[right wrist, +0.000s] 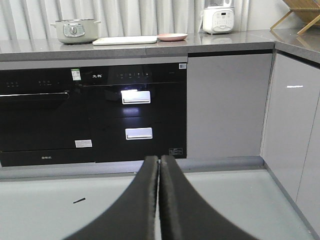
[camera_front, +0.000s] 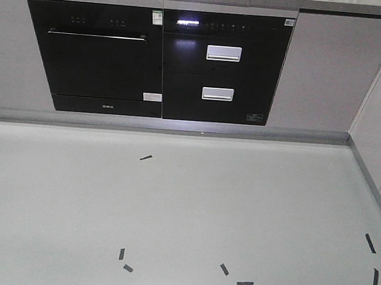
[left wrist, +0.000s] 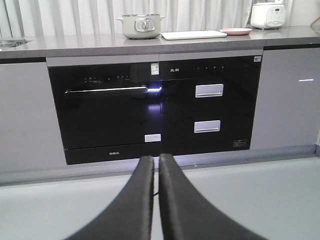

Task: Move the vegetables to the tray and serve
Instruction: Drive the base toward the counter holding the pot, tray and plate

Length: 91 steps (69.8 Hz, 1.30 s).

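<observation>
Countertop (left wrist: 75, 47) bears pot (left wrist: 143, 26), tray (left wrist: 194, 35), pink plate (left wrist: 235, 31).

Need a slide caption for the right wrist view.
Right pincer shut, facing black appliances; pot, tray and pink plate on the counter beyond.

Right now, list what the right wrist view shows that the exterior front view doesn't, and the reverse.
Only the right wrist view: atop the worktop, the tray, a pink plate, a pot and a white appliance, plus the right gripper, fingers pressed together. Only the front view: a cluster of black tape marks low on the grey floor. Both: the black oven, the two-handled drawer unit, that floor.
</observation>
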Available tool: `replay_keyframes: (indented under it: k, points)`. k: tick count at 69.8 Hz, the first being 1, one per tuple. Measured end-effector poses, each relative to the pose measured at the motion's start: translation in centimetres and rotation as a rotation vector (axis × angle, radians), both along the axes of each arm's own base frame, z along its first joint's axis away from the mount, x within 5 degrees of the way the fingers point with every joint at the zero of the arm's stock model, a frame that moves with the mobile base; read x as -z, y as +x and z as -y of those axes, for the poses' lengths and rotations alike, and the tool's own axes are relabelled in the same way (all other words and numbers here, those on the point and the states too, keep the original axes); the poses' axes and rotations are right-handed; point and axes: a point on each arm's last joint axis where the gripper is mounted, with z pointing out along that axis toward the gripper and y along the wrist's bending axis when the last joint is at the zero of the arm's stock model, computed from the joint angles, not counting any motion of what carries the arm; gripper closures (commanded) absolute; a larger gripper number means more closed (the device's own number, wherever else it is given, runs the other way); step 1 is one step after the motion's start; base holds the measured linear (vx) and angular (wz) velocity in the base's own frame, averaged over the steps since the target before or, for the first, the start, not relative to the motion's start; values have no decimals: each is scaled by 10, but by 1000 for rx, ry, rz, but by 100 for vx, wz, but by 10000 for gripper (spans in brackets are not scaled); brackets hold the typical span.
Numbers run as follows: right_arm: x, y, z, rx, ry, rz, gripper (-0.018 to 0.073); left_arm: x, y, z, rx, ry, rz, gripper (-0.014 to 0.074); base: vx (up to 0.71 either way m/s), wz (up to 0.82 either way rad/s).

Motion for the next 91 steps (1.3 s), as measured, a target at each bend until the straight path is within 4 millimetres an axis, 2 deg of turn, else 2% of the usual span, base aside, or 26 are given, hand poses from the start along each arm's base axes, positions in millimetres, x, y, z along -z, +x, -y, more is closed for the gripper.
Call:
replay_keyframes:
  k: [91]
  points:
    - [0,0,0,0,0,0,565,0,0,0,0,-1,0,602,25,-6]
